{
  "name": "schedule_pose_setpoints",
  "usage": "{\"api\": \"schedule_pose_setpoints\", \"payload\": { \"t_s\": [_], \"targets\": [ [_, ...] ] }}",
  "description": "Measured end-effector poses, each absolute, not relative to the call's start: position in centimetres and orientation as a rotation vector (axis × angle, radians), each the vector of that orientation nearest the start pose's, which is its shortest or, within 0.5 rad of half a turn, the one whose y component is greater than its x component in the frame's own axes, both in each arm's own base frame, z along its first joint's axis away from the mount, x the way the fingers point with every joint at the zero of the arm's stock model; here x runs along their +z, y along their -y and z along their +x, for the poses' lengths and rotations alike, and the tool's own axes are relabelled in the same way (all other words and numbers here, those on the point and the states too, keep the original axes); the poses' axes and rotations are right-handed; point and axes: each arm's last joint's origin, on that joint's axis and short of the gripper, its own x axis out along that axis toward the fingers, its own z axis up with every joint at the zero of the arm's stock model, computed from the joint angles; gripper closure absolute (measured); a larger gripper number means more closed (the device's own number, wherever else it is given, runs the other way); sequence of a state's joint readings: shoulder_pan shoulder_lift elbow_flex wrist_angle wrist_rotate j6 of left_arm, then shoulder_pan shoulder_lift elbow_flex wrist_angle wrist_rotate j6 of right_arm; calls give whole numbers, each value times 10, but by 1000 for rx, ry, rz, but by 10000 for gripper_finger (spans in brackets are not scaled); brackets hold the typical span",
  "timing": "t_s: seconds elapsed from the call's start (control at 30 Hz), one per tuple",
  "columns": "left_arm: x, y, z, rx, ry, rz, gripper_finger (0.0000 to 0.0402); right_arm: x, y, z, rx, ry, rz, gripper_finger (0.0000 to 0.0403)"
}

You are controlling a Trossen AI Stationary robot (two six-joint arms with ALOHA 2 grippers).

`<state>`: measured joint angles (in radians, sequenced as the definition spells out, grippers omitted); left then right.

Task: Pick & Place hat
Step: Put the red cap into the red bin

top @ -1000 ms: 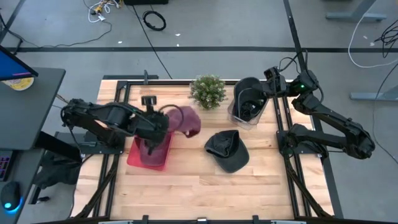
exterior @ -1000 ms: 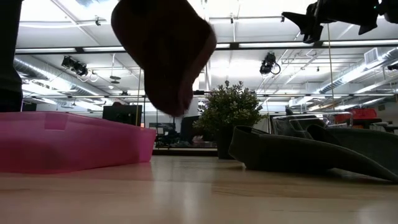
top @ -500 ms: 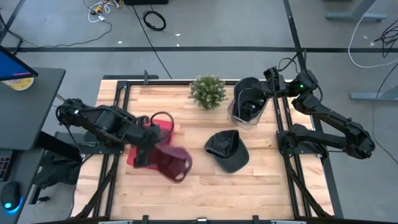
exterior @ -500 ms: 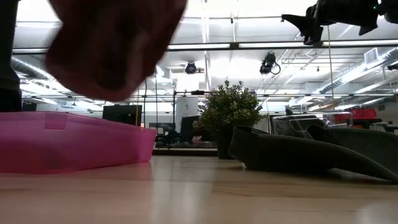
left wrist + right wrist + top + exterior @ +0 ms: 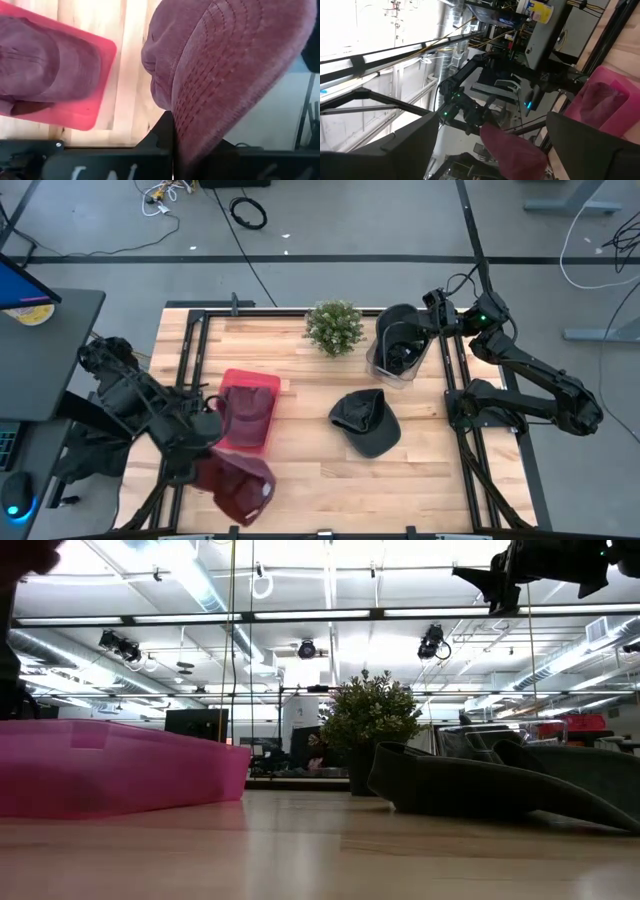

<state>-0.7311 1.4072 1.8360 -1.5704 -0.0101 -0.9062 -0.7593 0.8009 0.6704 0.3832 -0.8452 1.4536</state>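
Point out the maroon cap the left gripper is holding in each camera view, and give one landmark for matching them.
High view: maroon cap at the near-left table edge, held by the left gripper.
Low view: not in it.
Left wrist view: fills the right side.
Right wrist view: bottom centre.
Shared landmark: the pink bin.

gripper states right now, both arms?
Left gripper: shut on the maroon corduroy cap, at the table's front-left edge.
Right gripper: open, empty, raised beside the clear plastic bin.
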Motion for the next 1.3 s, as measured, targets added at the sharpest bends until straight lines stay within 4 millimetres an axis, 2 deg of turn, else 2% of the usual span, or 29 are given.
{"api": "schedule_pose_setpoints", "payload": {
  "t_s": [0.13, 0.3, 0.43, 0.57, 0.73, 1.07, 1.3],
  "targets": [
    [419, 141, 150, -102, -1308, -346, 390, 342, 102, 139, 184, 84, 1266, 32],
    [377, 129, 130, -63, -1499, -342, 390, 342, 103, 140, 177, 88, 1268, 32],
    [362, 119, 123, -41, -1438, -187, 390, 342, 103, 140, 173, 92, 1274, 32],
    [366, 102, 126, 27, -1300, -94, 390, 341, 104, 140, 154, 97, 1288, 32],
    [370, 79, 134, 78, -1246, -37, 390, 338, 105, 141, 137, 86, 1312, 32],
    [372, 30, 151, 170, -1239, 222, 390, 337, 106, 141, 112, 98, 1322, 32],
    [369, 4, 159, 204, -1306, 310, 390, 337, 106, 141, 99, 112, 1322, 32]
  ]
}}
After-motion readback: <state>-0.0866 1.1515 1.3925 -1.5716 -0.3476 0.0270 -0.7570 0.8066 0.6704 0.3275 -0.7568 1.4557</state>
